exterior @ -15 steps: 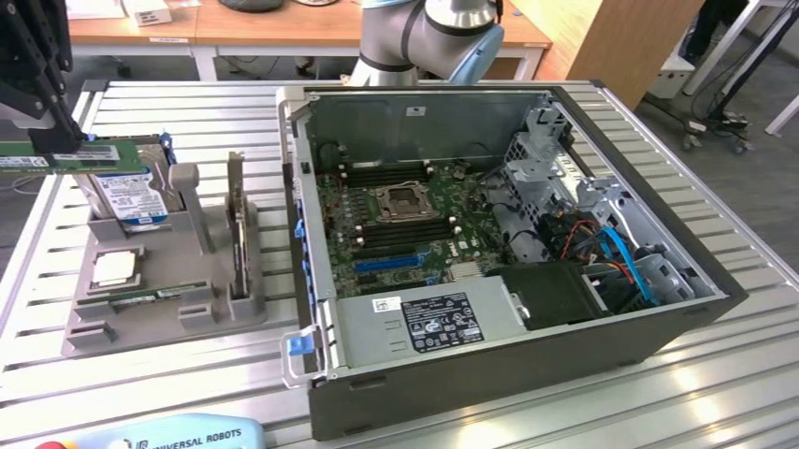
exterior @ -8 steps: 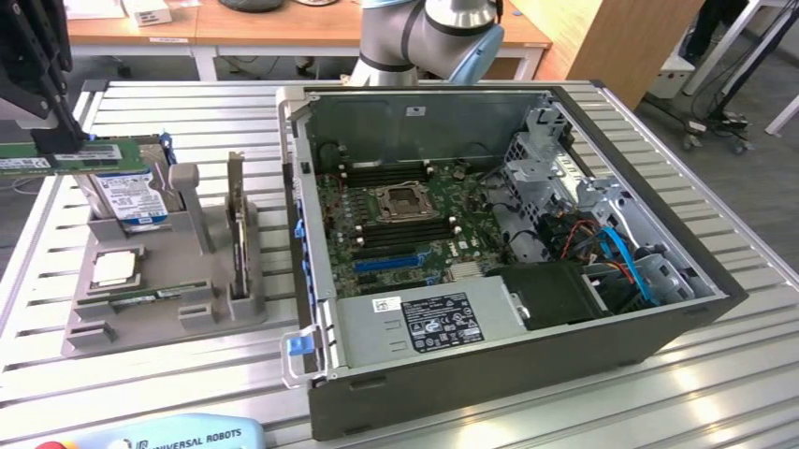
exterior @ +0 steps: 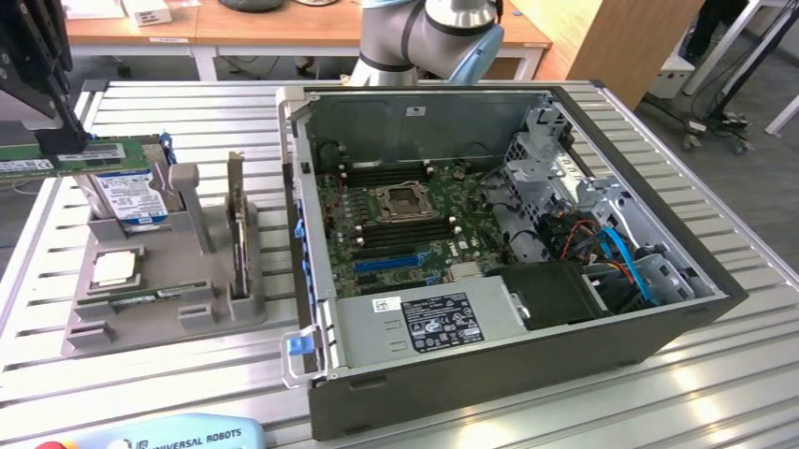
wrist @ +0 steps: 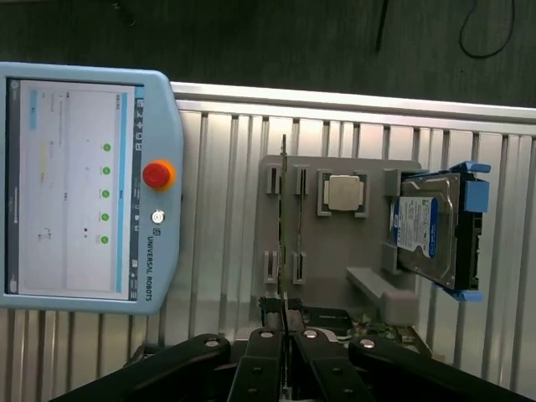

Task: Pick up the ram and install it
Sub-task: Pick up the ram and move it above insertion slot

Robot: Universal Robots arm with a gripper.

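My gripper hangs over the far end of the grey parts holder, at the exterior view's left, and is shut on the ram. The ram is a long green stick with a white label, held level above the holder. In the wrist view the black fingers pinch the ram, seen edge-on as a thin line over the holder. The open computer case lies to the exterior view's right, its motherboard showing dark memory slots on both sides of the processor socket.
In the holder sit a silver hard drive with a blue label, a square silver processor chip and a thin upright card. A teach pendant lies at the table's near edge. The arm's base stands behind the case.
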